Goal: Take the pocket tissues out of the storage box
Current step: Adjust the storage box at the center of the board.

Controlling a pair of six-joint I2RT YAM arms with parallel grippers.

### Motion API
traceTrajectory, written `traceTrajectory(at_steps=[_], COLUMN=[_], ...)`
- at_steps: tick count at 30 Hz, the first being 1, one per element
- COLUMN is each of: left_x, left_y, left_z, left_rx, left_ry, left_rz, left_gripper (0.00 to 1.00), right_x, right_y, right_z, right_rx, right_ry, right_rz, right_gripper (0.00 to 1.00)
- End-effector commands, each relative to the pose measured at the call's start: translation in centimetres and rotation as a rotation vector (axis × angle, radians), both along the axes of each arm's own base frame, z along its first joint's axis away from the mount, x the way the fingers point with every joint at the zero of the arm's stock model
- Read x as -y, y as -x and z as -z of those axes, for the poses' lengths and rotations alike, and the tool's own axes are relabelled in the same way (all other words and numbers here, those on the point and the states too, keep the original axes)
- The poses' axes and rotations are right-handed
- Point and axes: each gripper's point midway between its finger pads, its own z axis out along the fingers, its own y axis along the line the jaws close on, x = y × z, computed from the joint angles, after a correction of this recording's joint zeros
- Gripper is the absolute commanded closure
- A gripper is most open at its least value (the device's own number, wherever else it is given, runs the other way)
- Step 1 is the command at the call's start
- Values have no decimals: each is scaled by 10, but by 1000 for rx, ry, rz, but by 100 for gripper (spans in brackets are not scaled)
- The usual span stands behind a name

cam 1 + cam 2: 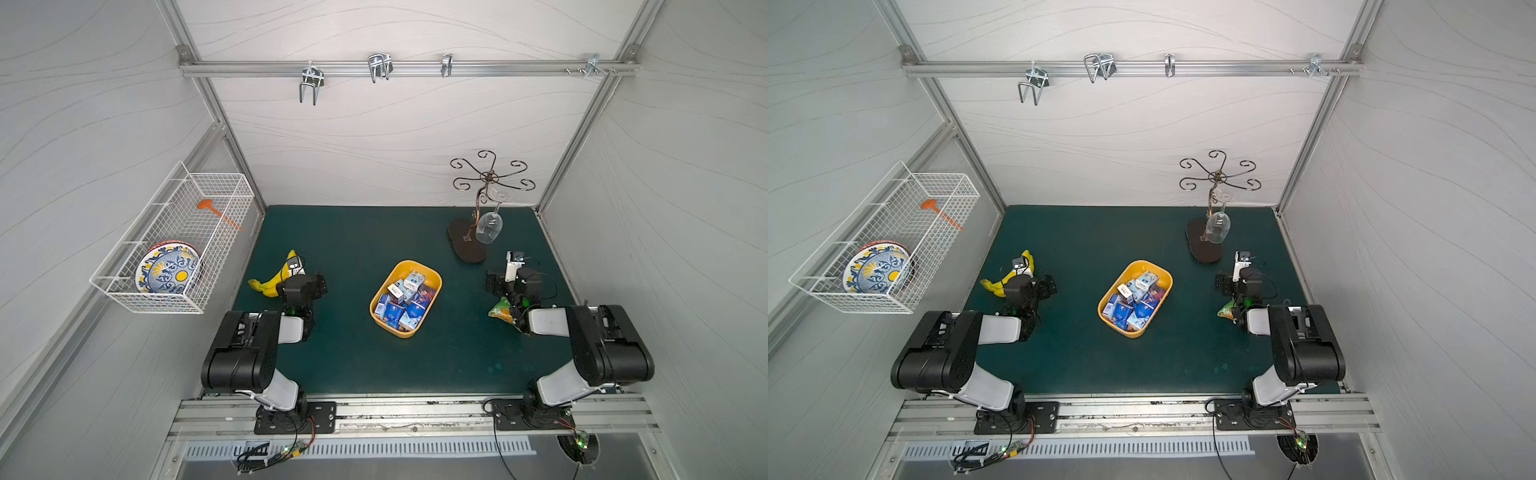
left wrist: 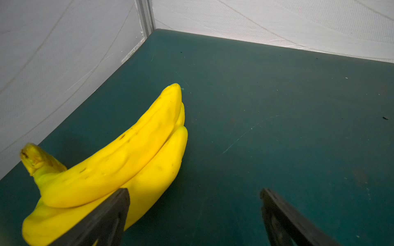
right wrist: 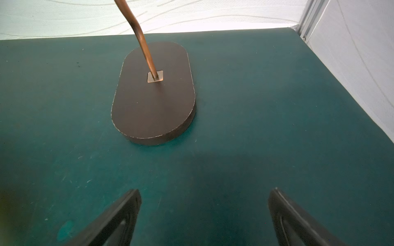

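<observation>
Small blue-and-white soft pocket tissue packets sit piled in the shallow yellow-orange plastic storage tub.
We see the tub in the middle of the dark green worktop, well apart from both arms; the left tool and right tool gape wide, holding nothing.

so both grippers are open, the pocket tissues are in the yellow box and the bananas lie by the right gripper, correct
No: the bananas lie by the left gripper, as the left wrist view shows. The rest holds: it and the right gripper are open, the pocket tissues in the yellow storage box.
</observation>
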Motion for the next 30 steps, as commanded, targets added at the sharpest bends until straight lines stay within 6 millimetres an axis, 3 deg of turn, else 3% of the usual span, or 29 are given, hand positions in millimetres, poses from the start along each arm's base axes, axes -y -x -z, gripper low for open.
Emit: traceTrajectory(at_steps=[1,23,30], left_x=[0,1,-9], left_y=[-13,-13,-21], left_z=[-19,-19,-43], left_rx=[70,69,-13], left_ry=[-12,0,1], left_rz=[-2,10,-43], left_gripper=[0,0,1], right_x=[-4,-5,-19], right_y=[-6,-6,-5], right_z=[-6,-6,-32], right_rx=[27,26,-44], right_ry=[6,2,66], right_rz=[-18,-22,-44], right_gripper=[1,1,1])
